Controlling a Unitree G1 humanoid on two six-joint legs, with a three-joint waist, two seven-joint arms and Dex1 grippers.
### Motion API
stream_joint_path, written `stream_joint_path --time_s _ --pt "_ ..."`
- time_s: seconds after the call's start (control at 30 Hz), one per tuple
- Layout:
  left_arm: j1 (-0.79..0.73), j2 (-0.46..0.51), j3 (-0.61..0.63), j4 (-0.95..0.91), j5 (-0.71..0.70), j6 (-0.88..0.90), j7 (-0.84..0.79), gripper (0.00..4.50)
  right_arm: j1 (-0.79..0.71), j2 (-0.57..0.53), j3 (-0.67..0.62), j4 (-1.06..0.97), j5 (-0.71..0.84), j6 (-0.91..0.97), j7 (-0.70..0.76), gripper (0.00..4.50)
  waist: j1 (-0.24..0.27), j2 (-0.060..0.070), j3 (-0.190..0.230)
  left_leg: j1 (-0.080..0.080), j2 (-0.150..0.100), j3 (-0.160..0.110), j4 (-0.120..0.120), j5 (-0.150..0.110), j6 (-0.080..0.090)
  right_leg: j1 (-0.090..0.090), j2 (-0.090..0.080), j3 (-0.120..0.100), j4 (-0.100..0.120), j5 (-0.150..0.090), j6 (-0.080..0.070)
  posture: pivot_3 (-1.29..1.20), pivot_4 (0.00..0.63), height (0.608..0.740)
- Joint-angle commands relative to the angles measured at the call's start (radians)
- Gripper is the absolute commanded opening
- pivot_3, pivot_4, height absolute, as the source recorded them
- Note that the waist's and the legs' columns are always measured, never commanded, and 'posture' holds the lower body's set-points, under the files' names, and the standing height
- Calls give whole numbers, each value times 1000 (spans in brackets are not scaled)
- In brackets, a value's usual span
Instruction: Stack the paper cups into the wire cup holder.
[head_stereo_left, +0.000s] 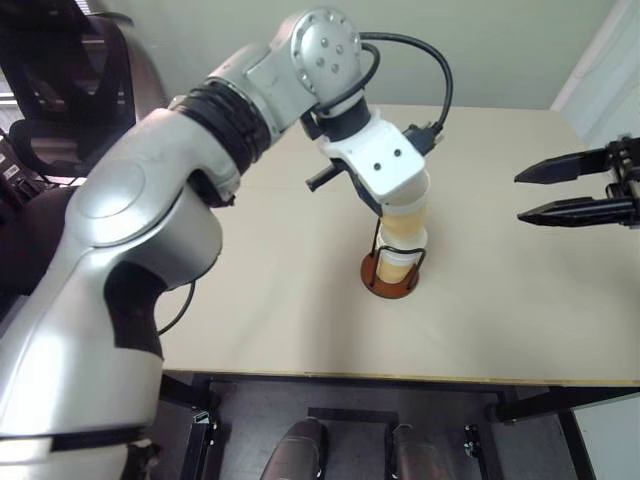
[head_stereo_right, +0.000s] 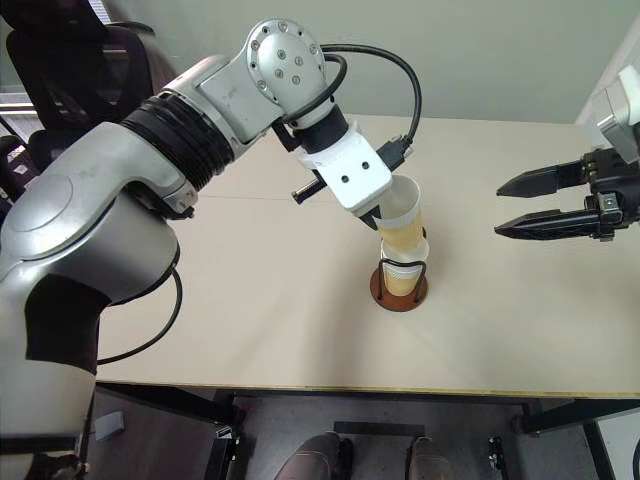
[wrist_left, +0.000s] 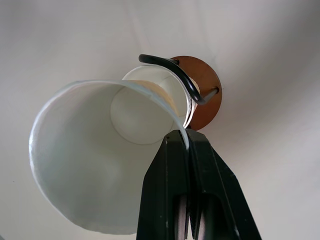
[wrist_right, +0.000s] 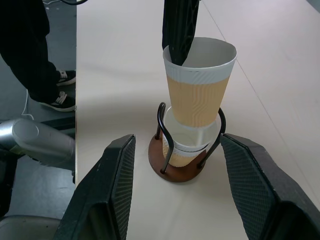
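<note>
The wire cup holder stands on its reddish-brown disc base at mid-table. A paper cup sits upright inside its black loops. A second paper cup, tan with a white band and rim, leans slightly, its bottom inside the lower cup's mouth. My left gripper comes down from above and is shut on this upper cup's rim. My right gripper hovers open to the right of the holder, well apart from it, with nothing between its fingers.
The beige table has its front edge near me and its right edge beyond my right gripper. A person's legs and shoes stand on the floor past the table's side. A black chair stands at the far left.
</note>
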Motion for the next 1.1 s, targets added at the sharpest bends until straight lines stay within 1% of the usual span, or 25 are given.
stream_joint_path --time_s 0.03,0.5,0.73,0.83,0.9,1.0,1.1 --pt "-3 -3 40 8 10 -13 -27 19 -6 -24 -56 -13 9 -11 -4 2697 0 0 0 0 0 0 0 0 0 0 0 0 0 0 0 0 150 740" --pt "18 -35 83 32 61 -36 -27 19 27 -23 -87 -41 23 2 -21 2697 1 0 0 0 0 0 0 0 0 0 0 1 0 0 0 0 150 740" --pt "43 -36 95 32 92 -47 -27 19 37 -23 -83 -13 11 -22 -11 2697 1 0 0 0 0 0 1 0 0 0 0 1 0 0 1 0 150 740" --pt "55 -50 119 43 123 -50 -27 19 42 -20 -83 -22 16 -23 -17 2697 1 0 0 0 0 0 1 0 0 0 0 1 0 1 1 0 150 740" --pt "65 -70 160 65 160 -67 -27 19 45 -18 -84 -34 21 -17 -23 2697 1 0 0 0 0 0 1 0 1 0 0 1 0 1 1 0 150 740" --pt "78 -84 190 86 217 -86 -27 583 45 -15 -83 -51 27 -9 -34 2697 1 0 0 0 -1 0 1 0 1 0 -1 1 0 1 1 0 150 740" --pt "98 -91 208 83 246 -89 -27 1567 44 -13 -84 -68 33 2 -46 2697 1 0 0 0 0 1 1 0 1 0 0 1 0 1 1 0 150 740"
